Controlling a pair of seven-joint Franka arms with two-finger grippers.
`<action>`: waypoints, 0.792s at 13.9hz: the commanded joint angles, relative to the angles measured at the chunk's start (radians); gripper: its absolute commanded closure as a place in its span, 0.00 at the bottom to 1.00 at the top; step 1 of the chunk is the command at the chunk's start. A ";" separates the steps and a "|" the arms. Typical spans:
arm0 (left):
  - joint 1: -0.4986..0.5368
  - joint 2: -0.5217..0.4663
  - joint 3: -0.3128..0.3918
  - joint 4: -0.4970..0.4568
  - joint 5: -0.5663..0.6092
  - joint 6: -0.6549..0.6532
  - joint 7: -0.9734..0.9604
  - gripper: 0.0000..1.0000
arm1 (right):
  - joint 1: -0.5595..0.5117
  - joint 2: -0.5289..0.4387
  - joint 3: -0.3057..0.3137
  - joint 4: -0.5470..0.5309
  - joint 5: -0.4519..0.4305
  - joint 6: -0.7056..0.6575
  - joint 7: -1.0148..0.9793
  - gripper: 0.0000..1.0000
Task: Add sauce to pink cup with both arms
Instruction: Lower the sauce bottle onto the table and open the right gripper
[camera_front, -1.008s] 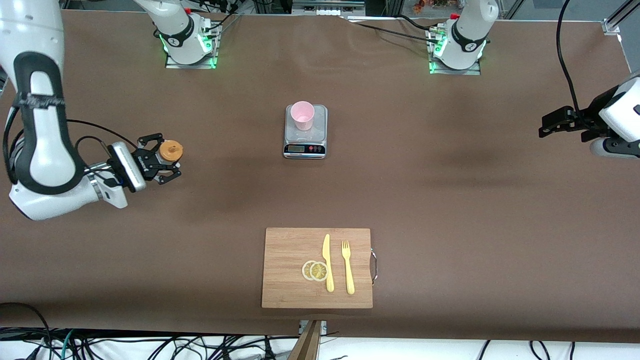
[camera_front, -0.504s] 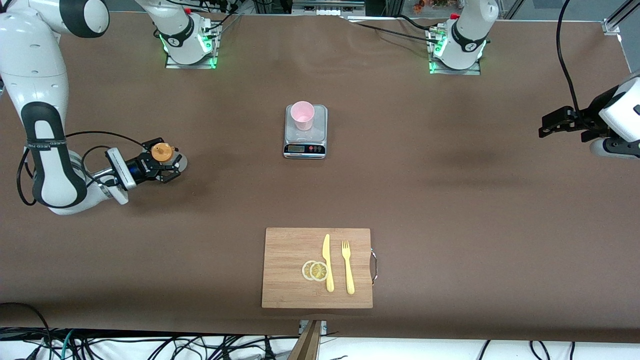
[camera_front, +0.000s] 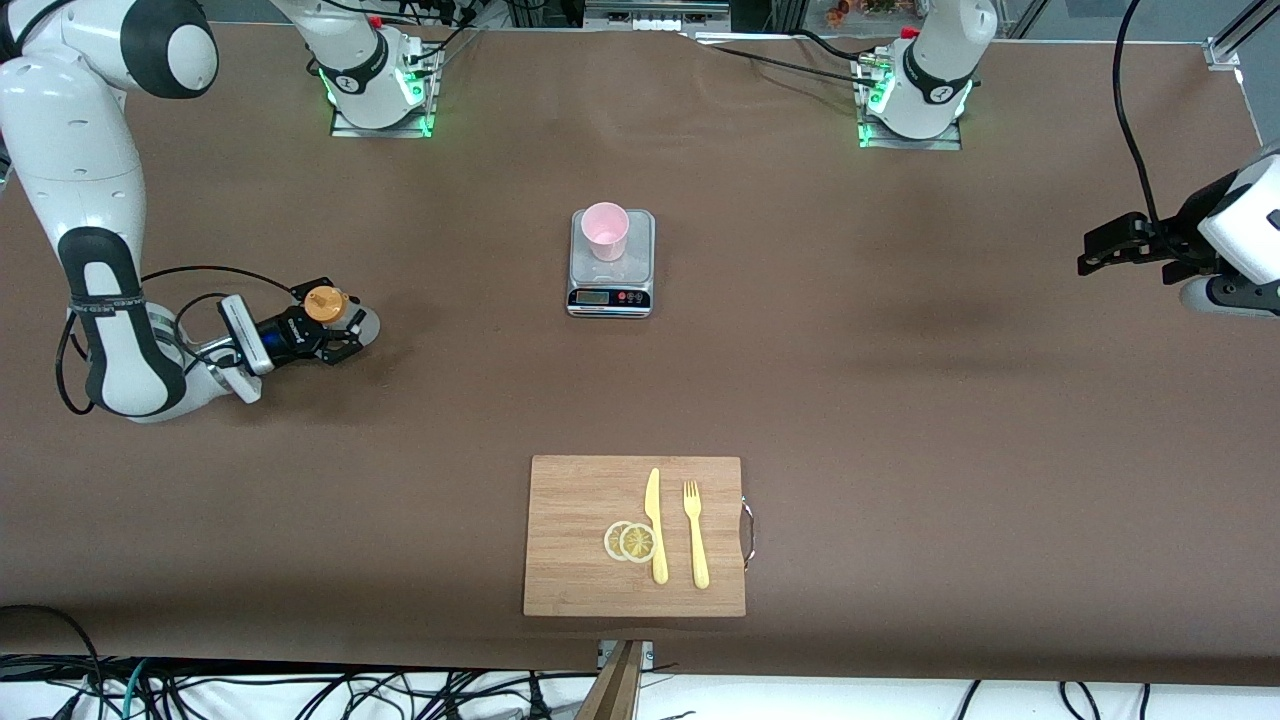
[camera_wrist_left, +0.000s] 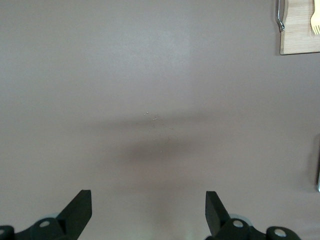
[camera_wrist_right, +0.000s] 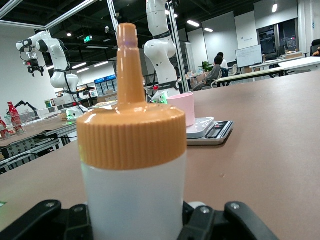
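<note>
Front view, right tool pinching upright sauce, pink cup on scale, left tool spread, waiting.

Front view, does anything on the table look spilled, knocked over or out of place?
Nothing stands out. The pink cup stands upright on the scale, the sauce upright between the right gripper fingers; the left gripper waits open.

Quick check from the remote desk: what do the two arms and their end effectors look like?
Both arms are white and jointed, with black bands and loose black cables; their bases glow green. The right end effector and left end effector are black, two-fingered; the left's fingers taper to angular tips.
</note>
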 joint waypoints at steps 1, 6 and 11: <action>-0.003 0.015 0.001 0.032 0.009 -0.018 0.018 0.00 | -0.024 0.021 0.018 0.016 0.016 -0.023 -0.019 1.00; -0.003 0.015 0.001 0.032 0.009 -0.018 0.018 0.00 | -0.024 0.022 0.017 0.032 -0.008 -0.027 -0.014 0.00; -0.003 0.015 0.003 0.032 0.009 -0.018 0.018 0.00 | -0.082 0.019 0.012 0.057 -0.099 -0.035 -0.002 0.00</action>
